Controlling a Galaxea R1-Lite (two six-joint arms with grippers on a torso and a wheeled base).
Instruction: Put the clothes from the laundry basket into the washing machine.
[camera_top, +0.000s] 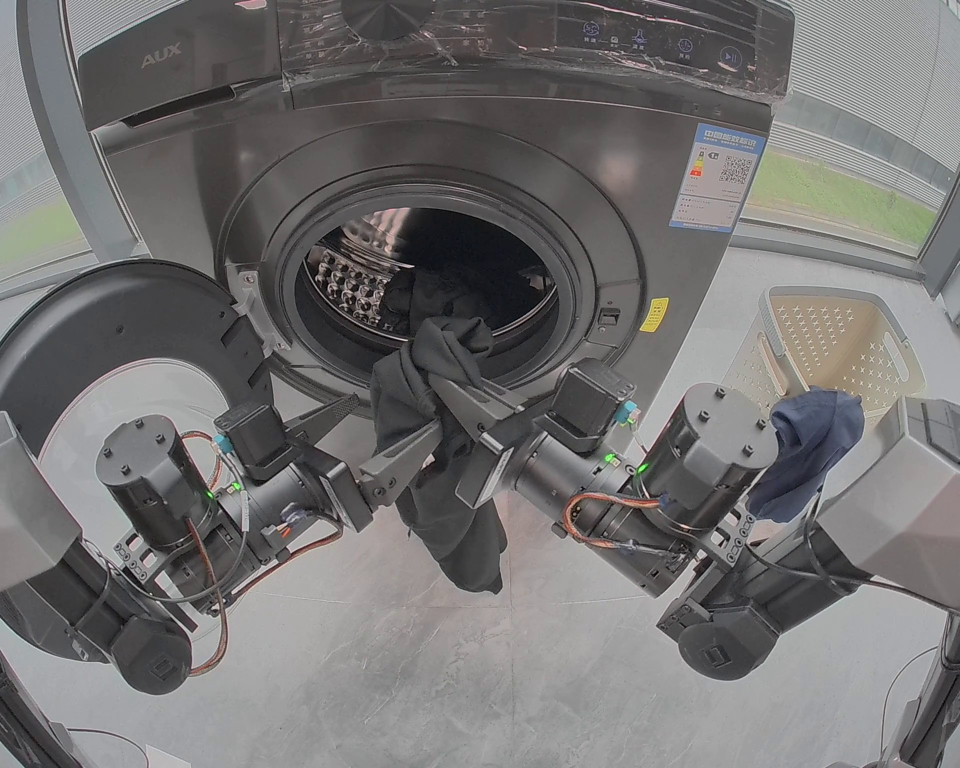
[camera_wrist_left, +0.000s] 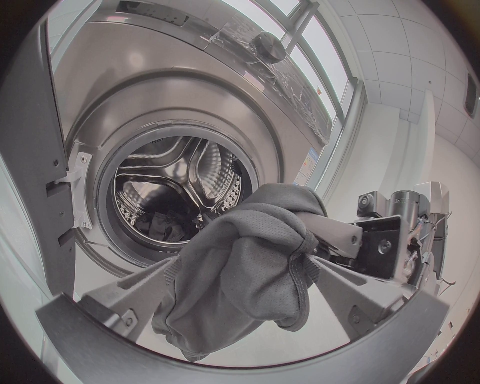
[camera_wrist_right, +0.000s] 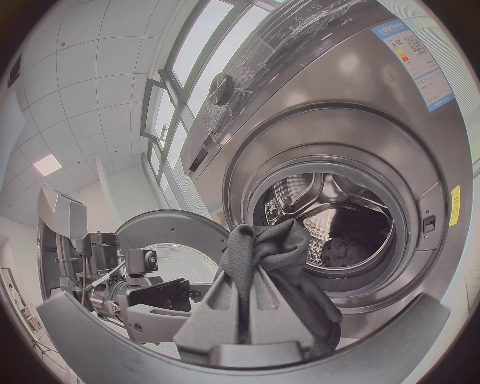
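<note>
both grippers sit low in front of the machine's mouth, meeting at one dark garment (camera_top: 440, 510). right gripper (camera_top: 450, 390): fingers pressed together on a bunched fold near the garment's top. left gripper (camera_top: 395, 415): fingers spread wide, nothing pinched; the cloth hangs between them and brushes the lower finger.

washing machine (camera_top: 620, 200): grey front-loader, upright on a pale tiled floor (camera_top: 400, 680), plastic film over the control panel. round door (camera_top: 110, 320) swung fully open on the robot's left. drum (camera_wrist_left: 200, 170) bare metal, with a dark piece of clothing (camera_wrist_right: 345, 250) lying low inside.

laundry basket (camera_top: 790, 300): cream plastic, perforated, on the floor to the right of the machine, close to its corner.

dark garment: top fold raised to the lower lip of the door opening and just outside it, the rest drooping down toward the floor without reaching it. mesh-like weave shows in the wrist views.

blue cloth (camera_top: 810, 440): crumpled, in front of the basket's near edge and against the right arm; cannot tell which of the two carries it.

blue-edged label (camera_top: 718, 178) on the machine's upper right front; small yellow sticker (camera_top: 653, 314) beside the door opening.
</note>
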